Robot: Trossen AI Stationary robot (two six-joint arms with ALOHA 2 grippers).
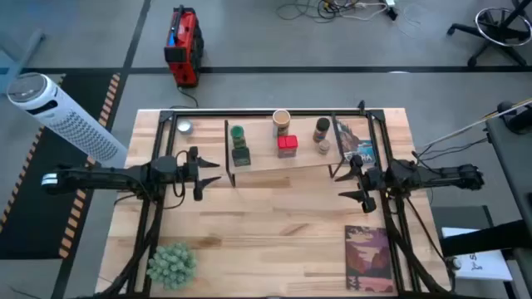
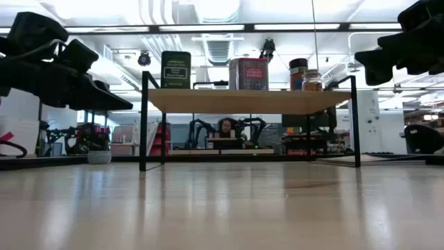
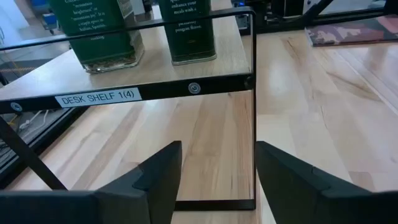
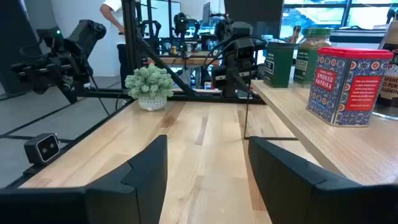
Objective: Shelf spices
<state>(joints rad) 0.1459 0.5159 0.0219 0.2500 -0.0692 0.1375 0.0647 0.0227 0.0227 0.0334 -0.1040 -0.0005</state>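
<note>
Pale wood is carrying the spices: the shelf (image 1: 266, 162) is holding the green-lidded jar (image 1: 237, 133), dark square tin (image 1: 241, 155), red square tin (image 1: 288, 145), tan cylinder (image 1: 282, 123) and dark-lidded brown jar (image 1: 322, 129). Both grippers are hovering empty, fingers apart: left gripper (image 1: 209, 174) off the shelf's left end, right gripper (image 1: 350, 183) at its right.

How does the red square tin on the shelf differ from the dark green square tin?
The red square tin carries a busy patterned label reading smoked paprika; the dark green square tin is plain dark green with pale lettering. The red tin stands mid-shelf, the green one nearer the shelf's left end. Both are square, upright and rest on the shelf board, untouched by either gripper.
</note>
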